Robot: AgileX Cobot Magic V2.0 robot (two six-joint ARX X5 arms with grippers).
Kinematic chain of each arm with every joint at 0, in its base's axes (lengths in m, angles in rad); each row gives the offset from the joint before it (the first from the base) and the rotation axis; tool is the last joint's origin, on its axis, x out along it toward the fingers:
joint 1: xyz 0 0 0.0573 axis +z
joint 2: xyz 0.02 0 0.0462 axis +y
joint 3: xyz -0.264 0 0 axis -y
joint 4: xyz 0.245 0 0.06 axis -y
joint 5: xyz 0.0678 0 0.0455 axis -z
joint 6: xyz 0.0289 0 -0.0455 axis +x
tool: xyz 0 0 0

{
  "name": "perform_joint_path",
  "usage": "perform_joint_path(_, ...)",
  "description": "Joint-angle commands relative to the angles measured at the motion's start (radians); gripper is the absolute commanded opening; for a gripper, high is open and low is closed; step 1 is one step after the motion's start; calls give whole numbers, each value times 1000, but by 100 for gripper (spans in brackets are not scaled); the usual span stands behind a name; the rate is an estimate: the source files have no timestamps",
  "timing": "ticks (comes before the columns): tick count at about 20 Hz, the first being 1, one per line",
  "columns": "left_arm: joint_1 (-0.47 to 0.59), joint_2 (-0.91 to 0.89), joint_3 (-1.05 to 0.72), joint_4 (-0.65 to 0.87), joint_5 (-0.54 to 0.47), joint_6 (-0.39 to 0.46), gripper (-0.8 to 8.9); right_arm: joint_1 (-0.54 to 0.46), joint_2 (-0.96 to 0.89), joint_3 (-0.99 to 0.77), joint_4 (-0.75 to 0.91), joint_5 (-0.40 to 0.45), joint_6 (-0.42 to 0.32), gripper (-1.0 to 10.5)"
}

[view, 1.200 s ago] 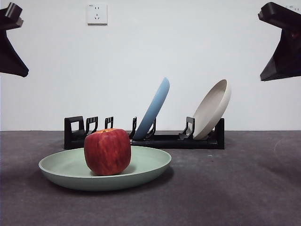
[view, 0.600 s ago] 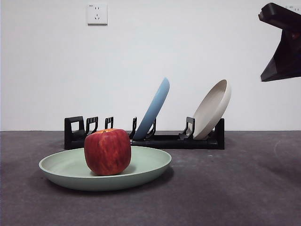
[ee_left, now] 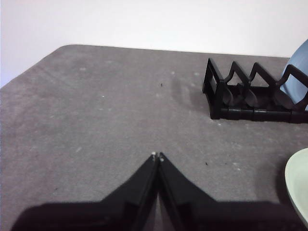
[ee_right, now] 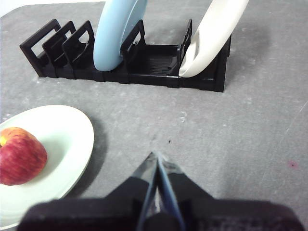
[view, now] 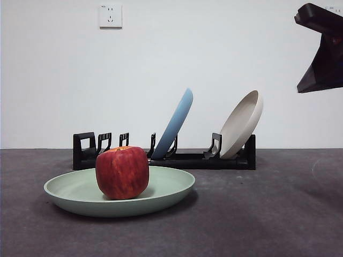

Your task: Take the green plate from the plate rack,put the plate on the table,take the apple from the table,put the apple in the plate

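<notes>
The green plate [view: 166, 188] lies flat on the table [view: 268, 214] at the front left, with the red apple [view: 122, 172] resting in it. Both show in the right wrist view, plate [ee_right: 62, 139] and apple [ee_right: 21, 156]. The plate's edge [ee_left: 299, 185] shows in the left wrist view. The black plate rack [view: 182, 159] stands behind. My left gripper [ee_left: 157, 156] is shut and empty, over bare table beside the rack's end [ee_left: 219, 94]. My right gripper [ee_right: 155, 156] is shut and empty, raised at the top right of the front view [view: 321, 51].
The rack [ee_right: 159, 60] holds a light blue plate [view: 174, 124] and a cream plate [view: 242, 124], both leaning. They also show in the right wrist view, blue [ee_right: 115, 33] and cream [ee_right: 211, 36]. A wall socket [view: 110, 16] is on the white wall.
The black arm at the front view's top left corner has gone out of view. The plate, apple and the arm at the top right have not moved.
</notes>
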Motion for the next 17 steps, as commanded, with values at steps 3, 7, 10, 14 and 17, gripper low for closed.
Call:
perform_joint_path(3, 4, -32, -59, 18, 3, 12, -4, 0, -2, -4, 5, 3, 9, -11)
perform_joint_path(7, 3, -32, -59, 20, 7, 8, -4, 0, -2, -4, 5, 3, 9, -11)
perform_joint_path(10, 3, -32, -59, 23, 53, 0, -4, 0, -2, -4, 5, 3, 9, -11)
perform_joint_path(14, 4, -32, -59, 23, 50, 0, -4, 0, -2, -4, 5, 3, 9, -11)
perform_joint_path(17, 4, -32, -59, 23, 50, 0, -4, 0, -2, -4, 5, 3, 9, -11)
